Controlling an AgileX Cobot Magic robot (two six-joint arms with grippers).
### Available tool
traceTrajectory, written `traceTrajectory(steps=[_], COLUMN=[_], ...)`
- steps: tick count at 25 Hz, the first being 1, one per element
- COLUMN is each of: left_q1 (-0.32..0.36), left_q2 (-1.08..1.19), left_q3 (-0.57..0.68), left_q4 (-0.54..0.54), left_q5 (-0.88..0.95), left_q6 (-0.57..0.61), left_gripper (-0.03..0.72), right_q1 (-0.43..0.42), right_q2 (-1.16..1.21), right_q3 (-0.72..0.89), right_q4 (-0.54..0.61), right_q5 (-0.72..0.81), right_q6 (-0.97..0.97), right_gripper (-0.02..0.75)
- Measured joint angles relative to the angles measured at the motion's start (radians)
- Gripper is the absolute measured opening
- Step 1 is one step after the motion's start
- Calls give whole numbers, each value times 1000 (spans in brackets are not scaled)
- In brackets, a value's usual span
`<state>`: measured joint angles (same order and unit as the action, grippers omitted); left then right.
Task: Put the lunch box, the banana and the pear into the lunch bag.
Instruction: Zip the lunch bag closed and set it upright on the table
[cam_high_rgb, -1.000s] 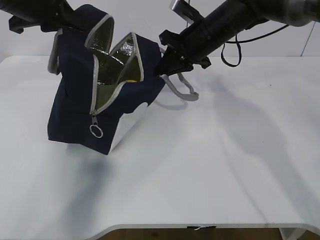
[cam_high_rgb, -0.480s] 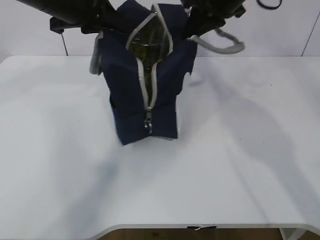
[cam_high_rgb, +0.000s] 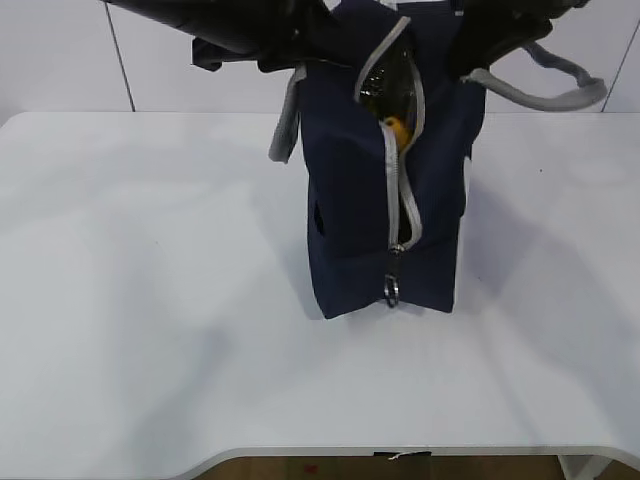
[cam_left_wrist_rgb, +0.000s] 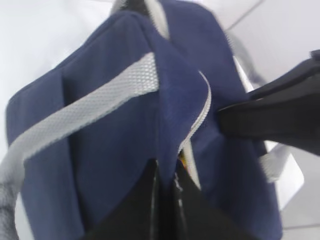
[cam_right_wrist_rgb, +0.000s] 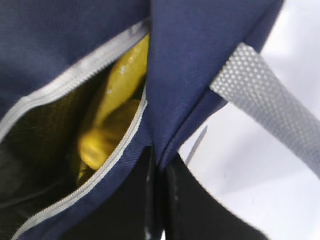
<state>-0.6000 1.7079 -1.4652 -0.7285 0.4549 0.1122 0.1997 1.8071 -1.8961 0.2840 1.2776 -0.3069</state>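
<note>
Lunch bag (cam_high_rgb: 385, 210) hangs upright from both grippers above the counter (cam_high_rgb: 150, 330), right of centre, zipper end facing the exterior cam. Zip is open at the top, grey tape parted, ring pull (cam_high_rgb: 392, 290) hanging low near the base. Through the gap a bit of yellow-orange shows; in the right wrist view it's a yellow fruit (cam_right_wrist_rgb: 112, 115) inside against the foil lining, can't tell if banana or pear. Lunch box can't be seen.

Left gripper (cam_left_wrist_rgb: 165, 200) is at the bag's top edge on its left side, jaws clenched on a fold of navy fabric. Right gripper (cam_right_wrist_rgb: 157, 200) is on the opposite top edge, jaws pinched on the fabric rim too. One grey handle (cam_high_rgb: 545, 90) loops out to the right, the other (cam_high_rgb: 285, 125) hangs down the left side.

Counter is plain white, w/ soft shadows around the bag; rounded front edge visible. Behind it a pale wall (cam_high_rgb: 60, 60) w/ thin dark vertical seams.
</note>
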Motion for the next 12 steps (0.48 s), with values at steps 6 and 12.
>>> traceTrajectory(steps=[6,12], left_q1=[-32,-33], left_q2=[28,77], left_q3=[0,0], left_q4=[0,0], left_q5=[-19,-46], left_q6=[0,0], left_gripper=[-7,-7], right_q1=[-1,-1], right_q2=[-6,-6], right_q3=[51,53], right_q4=[-21,-58], right_q5=[0,0], right_q6=[0,0], right_gripper=[10,10])
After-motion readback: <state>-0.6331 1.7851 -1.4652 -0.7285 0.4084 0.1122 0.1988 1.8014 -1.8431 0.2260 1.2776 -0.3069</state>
